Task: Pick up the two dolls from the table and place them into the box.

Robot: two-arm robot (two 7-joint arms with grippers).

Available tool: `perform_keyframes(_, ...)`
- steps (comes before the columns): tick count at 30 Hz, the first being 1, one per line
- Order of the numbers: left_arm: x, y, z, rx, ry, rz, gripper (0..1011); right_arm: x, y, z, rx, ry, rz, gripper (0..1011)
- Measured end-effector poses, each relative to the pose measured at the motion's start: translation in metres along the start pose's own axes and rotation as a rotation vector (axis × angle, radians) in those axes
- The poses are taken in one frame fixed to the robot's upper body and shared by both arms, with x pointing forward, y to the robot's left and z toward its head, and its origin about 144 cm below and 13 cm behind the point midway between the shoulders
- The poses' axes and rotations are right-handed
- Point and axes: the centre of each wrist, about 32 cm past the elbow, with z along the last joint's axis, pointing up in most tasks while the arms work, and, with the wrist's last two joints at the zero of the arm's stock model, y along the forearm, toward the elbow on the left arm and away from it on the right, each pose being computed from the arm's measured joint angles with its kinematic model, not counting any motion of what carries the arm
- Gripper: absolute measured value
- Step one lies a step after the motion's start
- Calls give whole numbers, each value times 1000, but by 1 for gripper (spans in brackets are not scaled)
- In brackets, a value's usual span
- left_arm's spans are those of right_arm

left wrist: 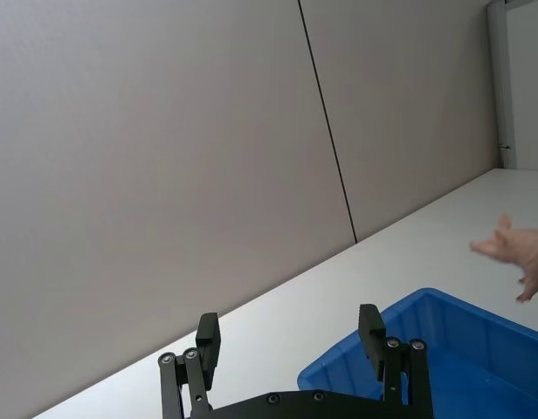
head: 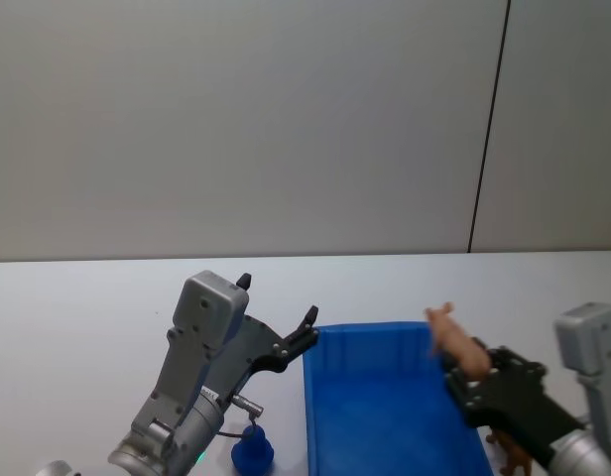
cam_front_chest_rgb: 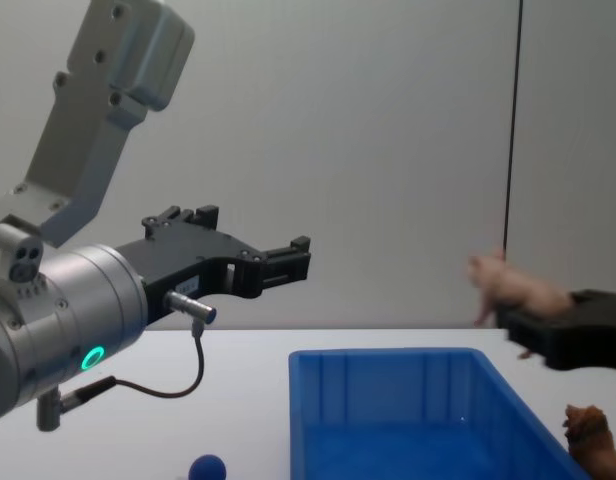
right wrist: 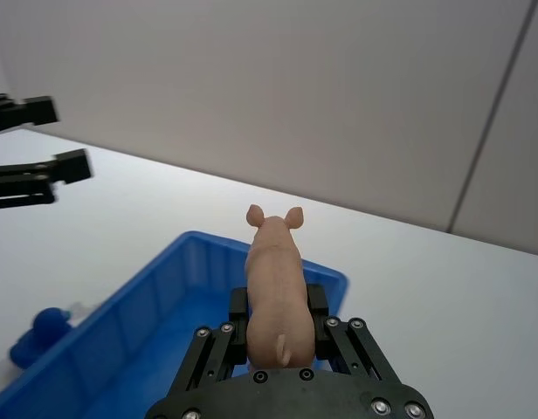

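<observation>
My right gripper (head: 474, 377) is opening around a pink pig doll (right wrist: 276, 271), still in the air over the right side of the blue box (head: 365, 332). The pig (cam_front_chest_rgb: 513, 285) hangs well above the box's rim (cam_front_chest_rgb: 388, 355). A small rounded blue doll (head: 252, 451) sits on the white table (head: 87, 307) just left of the box. A brown furry doll (head: 514, 454) stands on the table right of the box, below my right arm. My left gripper (head: 278, 299) is open and empty, raised above the table near the box's far left corner.
The box (right wrist: 147, 301) looks empty inside. A grey wall with a dark vertical seam (head: 489, 129) stands behind the table. White tabletop stretches left of and beyond the box.
</observation>
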Motion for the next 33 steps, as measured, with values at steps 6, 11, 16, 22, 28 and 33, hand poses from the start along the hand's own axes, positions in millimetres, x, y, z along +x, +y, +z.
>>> perform_keyframes(6,0,0,0,0,0,0,1002,-7,13,1,-15,5,78,479)
perform_keyframes(11,0,0,0,0,0,0,1001,-12,21,0,-32,8,112,622)
perform_keyframes(16,0,0,0,0,0,0,1001,-15,26,-2,-50,6,122,796)
perform_keyframes(22,0,0,0,0,0,0,1001,-17,27,-4,-63,-3,101,951)
perform_keyframes(28,0,0,0,0,0,0,1001,-17,22,-8,-70,-15,64,1001)
perform_keyframes(33,0,0,0,0,0,0,1001,-16,15,-9,-67,-24,26,1001)
